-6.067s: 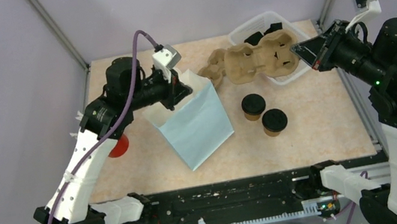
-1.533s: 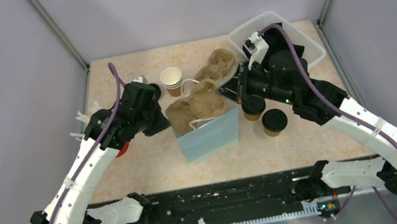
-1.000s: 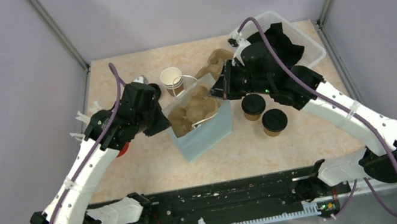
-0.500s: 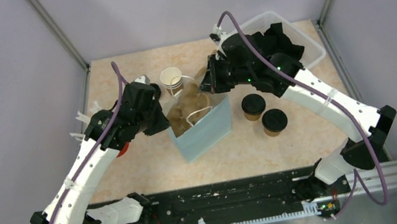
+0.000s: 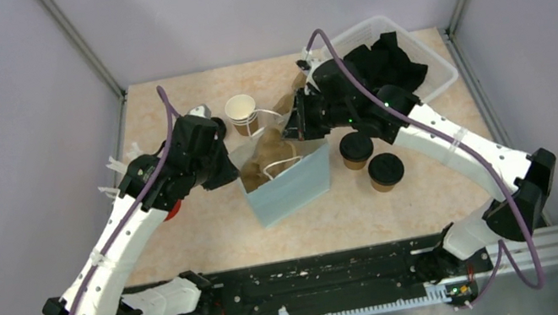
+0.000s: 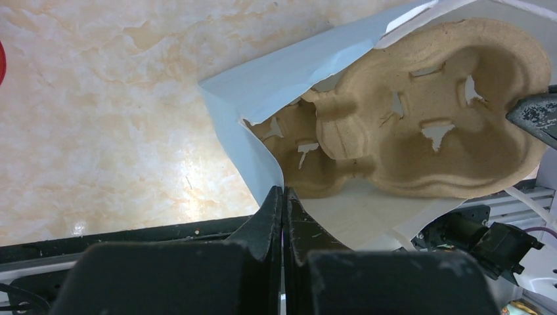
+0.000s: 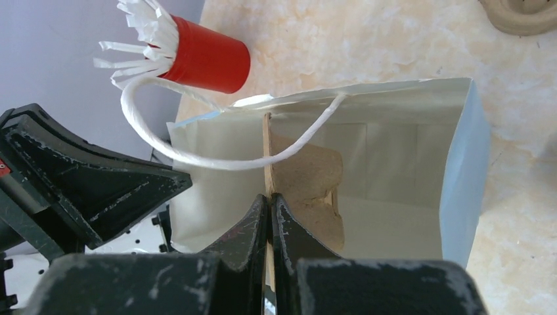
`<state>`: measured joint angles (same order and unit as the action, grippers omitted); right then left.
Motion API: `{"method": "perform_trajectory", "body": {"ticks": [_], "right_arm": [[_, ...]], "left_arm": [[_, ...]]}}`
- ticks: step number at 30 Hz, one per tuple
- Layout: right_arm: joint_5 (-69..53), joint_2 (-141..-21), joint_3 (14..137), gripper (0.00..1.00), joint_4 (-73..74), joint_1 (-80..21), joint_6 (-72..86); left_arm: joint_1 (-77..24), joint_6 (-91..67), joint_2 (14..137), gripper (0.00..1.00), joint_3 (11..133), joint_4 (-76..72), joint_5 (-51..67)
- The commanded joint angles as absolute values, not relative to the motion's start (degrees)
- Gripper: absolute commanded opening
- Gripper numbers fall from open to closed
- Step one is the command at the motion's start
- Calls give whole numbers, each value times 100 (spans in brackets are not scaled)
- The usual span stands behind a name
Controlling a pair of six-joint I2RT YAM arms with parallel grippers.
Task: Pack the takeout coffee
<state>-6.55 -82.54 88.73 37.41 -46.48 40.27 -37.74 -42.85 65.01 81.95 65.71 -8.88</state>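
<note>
Around the middle of the tabletop (image 5: 212, 237) there's a light blue paper bag (image 5: 294, 189) standing with its mouth open upward. It's white inside, and a white string handle (image 7: 230, 164) loops across the opening. The left pincer (image 6: 284, 194) is clenched on the bag's left rim, pinching the paper wall flat between its fingers. The right pincer (image 7: 269, 199) is clamped on the thin edge of a brown cardboard carrier (image 6: 394, 157). The carrier is held edgewise and sits partway down inside the bag, and its cup holes show plainly from the left wrist view.

The takeout coffee is outside the bag, upright on the tabletop off the bag's right side. One lidded cup (image 5: 356, 149) is close to the bag, right by the right arm. The second lidded cup (image 5: 386, 170) is just beside it, a bit nearer the near edge. Both have black lids on, and both are clear of the pincers.

Other stuff:
- A stack of open paper cups (image 5: 242, 114) sits beyond the bag toward the far edge.
- A red cup of white sticks (image 7: 207, 62) is over by the left edge, mostly hidden under the left arm from above.
- A clear plastic bin (image 5: 440, 77) with black things in it is at the far right corner.
- Another bit of brown cardboard (image 7: 519, 13) peeks in behind the bag, but I can't tell much about it.
</note>
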Motion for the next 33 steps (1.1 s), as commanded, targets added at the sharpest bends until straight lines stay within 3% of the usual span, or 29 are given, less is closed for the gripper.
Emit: {"method": "perform_trajectory", "body": {"ticks": [1, 10, 11, 12, 13, 16, 21, 25, 33], "right_arm": [[-674, -8200, 8861, 0, 3313, -4676, 4101], [-685, -8073, 8585, 0, 3050, -4673, 4239], [-511, -8075, 8646, 9, 3309, -4661, 4173], [-112, -8088, 8783, 27, 3702, -4654, 3989], [294, -8116, 9027, 39, 4174, -4637, 3711], [535, -8111, 9754, 59, 5044, -4568, 3245], [575, -8357, 11108, 63, 6313, -4570, 2760], [544, -7963, 10695, 65, 6252, -4575, 2620], [905, -7881, 10023, 77, 6094, -4561, 2653]], "left_arm": [[-3797, -4216, 6443, 0, 8190, 6387, -974], [-3799, -4275, 6408, 0, 8194, 6425, -1026], [-3798, -4277, 6413, 0, 8186, 6432, -1046], [-3797, -4276, 6406, 0, 8184, 6438, -1068], [-3797, -4280, 6400, 0, 8173, 6439, -1083], [-3797, -4301, 6384, 0, 8134, 6476, -1091], [-3797, -4267, 6400, 0, 8109, 6518, -1136], [-3797, -4296, 6372, 0, 8066, 6535, -1157], [-3797, -4297, 6338, 3, 8025, 6662, -1144]]}}
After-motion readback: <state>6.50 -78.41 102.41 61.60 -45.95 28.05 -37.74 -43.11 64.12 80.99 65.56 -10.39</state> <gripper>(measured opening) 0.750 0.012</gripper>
